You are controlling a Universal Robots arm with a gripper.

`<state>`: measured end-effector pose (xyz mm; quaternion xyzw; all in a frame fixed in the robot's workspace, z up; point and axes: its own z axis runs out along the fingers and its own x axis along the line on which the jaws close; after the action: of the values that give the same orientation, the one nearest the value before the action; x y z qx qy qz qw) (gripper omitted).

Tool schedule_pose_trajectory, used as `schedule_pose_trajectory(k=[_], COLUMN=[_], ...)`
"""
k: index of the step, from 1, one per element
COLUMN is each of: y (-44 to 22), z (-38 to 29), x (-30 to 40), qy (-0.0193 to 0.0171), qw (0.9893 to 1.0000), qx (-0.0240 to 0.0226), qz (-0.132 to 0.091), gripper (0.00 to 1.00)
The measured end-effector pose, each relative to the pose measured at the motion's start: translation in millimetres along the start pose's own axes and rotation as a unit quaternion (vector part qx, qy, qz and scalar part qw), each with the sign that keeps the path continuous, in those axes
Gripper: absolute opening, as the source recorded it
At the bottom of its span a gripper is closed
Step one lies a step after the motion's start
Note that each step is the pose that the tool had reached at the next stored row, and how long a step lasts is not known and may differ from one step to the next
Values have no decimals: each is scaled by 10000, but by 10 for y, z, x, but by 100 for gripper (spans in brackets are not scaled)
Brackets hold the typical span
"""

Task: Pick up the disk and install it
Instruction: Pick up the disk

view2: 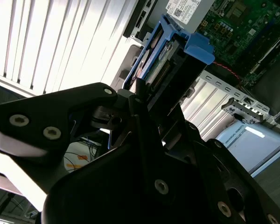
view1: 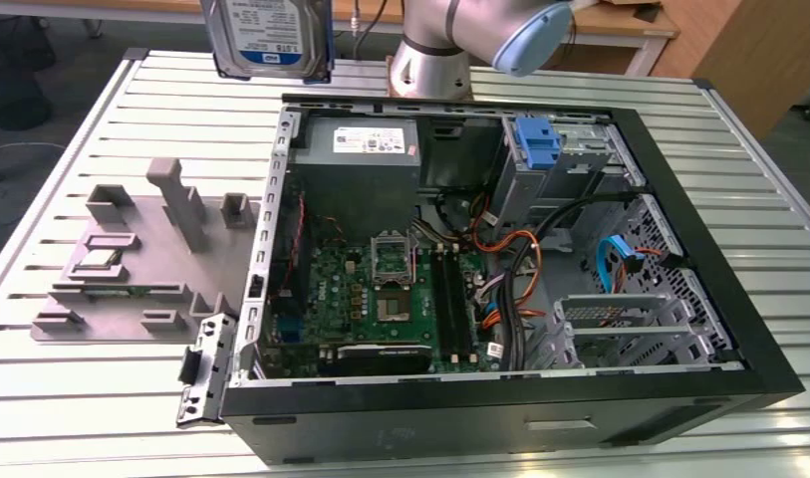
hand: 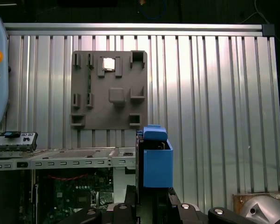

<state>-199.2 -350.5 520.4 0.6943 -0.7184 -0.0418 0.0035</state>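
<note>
In the exterior view the computer case (view1: 723, 329) stands on the counter (view1: 86, 398), and the fixture plate (view1: 126, 289) lies at the case's nine o'clock. The arm's base (view1: 431, 65) stands behind the case at twelve o'clock. The disk (view1: 265, 35) hangs at eleven.

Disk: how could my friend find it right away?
Find the open computer case on the slatted table. Above the table just beyond its far corner, at the exterior view's left, the gripper holds the disk in the air. It alone is a silver slab with a white-and-blue label and blue frame.
</note>
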Motion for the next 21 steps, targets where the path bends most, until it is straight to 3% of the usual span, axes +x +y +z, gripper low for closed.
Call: schedule_pose_trajectory(k=[21], y=[-150], z=[-8], x=[-6], qy=[0], qw=[10000], qx=[0], qz=[0], gripper=[35])
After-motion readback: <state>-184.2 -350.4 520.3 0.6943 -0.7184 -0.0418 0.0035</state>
